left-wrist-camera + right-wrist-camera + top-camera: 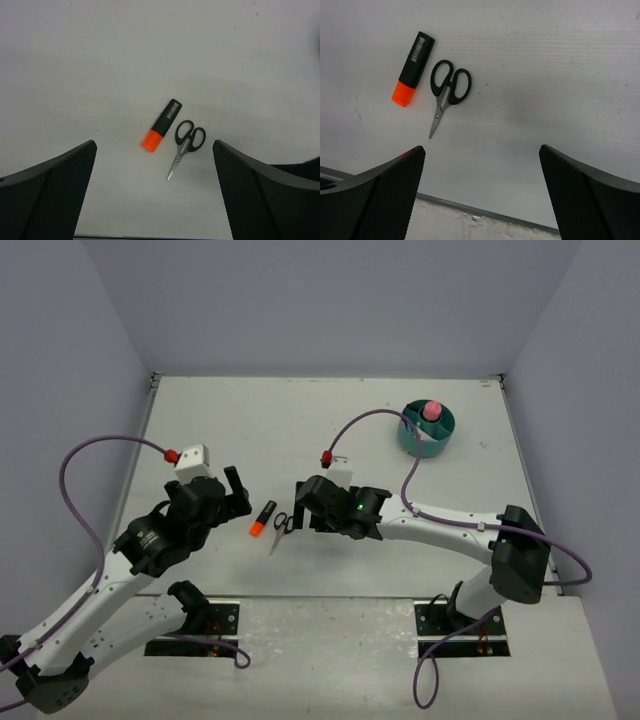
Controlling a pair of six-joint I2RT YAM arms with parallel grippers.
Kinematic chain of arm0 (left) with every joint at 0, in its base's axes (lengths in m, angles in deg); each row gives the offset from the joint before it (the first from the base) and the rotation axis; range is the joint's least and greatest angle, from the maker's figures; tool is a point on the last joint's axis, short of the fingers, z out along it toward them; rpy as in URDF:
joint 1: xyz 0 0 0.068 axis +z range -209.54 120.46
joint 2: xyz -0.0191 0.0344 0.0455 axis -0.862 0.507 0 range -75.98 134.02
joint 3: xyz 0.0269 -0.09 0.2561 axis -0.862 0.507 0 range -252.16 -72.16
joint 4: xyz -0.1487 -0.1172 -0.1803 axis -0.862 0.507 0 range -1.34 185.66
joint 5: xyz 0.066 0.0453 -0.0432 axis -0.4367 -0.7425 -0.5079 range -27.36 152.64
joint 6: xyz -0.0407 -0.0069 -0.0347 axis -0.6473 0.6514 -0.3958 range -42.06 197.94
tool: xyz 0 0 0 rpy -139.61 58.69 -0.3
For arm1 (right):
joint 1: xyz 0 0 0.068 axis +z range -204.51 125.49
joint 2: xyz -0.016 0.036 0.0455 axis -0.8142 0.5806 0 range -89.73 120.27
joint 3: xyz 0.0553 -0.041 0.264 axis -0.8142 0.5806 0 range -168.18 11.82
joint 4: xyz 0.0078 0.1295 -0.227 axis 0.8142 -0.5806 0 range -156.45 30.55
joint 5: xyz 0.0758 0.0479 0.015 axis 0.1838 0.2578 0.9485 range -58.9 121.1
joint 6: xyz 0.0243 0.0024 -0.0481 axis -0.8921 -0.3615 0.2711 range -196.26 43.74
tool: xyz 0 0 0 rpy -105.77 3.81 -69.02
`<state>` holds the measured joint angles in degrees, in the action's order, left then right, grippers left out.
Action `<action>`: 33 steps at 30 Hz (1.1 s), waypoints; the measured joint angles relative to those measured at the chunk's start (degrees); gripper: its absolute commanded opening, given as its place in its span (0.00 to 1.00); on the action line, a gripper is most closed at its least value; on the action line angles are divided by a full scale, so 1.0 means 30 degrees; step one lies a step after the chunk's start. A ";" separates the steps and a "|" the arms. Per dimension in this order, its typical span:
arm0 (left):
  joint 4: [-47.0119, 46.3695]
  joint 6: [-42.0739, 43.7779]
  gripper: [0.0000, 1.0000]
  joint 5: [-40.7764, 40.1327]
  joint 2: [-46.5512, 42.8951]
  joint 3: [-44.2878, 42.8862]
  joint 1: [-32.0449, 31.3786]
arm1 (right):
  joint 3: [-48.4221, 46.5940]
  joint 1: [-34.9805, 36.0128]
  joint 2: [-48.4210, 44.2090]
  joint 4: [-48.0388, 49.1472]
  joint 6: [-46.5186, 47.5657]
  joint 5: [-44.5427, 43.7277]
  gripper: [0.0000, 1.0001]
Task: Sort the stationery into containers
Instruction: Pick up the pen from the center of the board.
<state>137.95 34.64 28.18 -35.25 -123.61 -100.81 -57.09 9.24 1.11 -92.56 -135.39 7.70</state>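
White table (260, 420), grey walls on three sides, nothing else in the background. Left gripper (237, 496) has its fingers (55, 190) spread fully wide with nothing between them. Right gripper (304, 508) is the same: fingers (375, 195) at full spread and empty. Both hang above the table, neither touching an item. Between the two grippers lie the orange highlighter (412, 67) and the black-handled scissors (447, 92), flat on the table, just beside each other with a narrow gap, scissor blades closed and pointing to the near edge. The teal organizer (428, 443) sits well apart at the far right, with a pink-capped glue stick (432, 410) already standing in it. The step in hand is probably the first pick of these two, and the left arm is the one to make it. To do it well, centre the left fingers over the scissors near the pivot, straddle the narrow width and not the handle loops, and go down until the tips meet the table, because the scissors are thin. Keep the finger on the highlighter side inside the gap to avoid knocking it. The highlighter hardly rolls; grip it across the body.
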 measured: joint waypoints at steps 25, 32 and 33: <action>-0.8971 -0.0768 0.75 0.3943 1.3923 0.4356 0.1530 | 0.6500 0.0000 -1.0678 0.0492 0.0844 -0.0832 0.99; -0.9263 -0.0848 0.79 0.3877 1.3392 0.4810 0.1588 | 0.6507 0.0000 -1.0461 0.0725 0.0973 -0.0737 0.99; -0.9239 -0.0860 0.80 0.3912 1.3261 0.4894 0.1616 | 0.6507 0.0000 -1.0369 0.0773 0.1009 -0.0693 0.99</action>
<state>110.23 32.06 39.92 4.54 -108.93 -95.96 -37.57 9.24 -30.00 -90.25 -132.36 5.62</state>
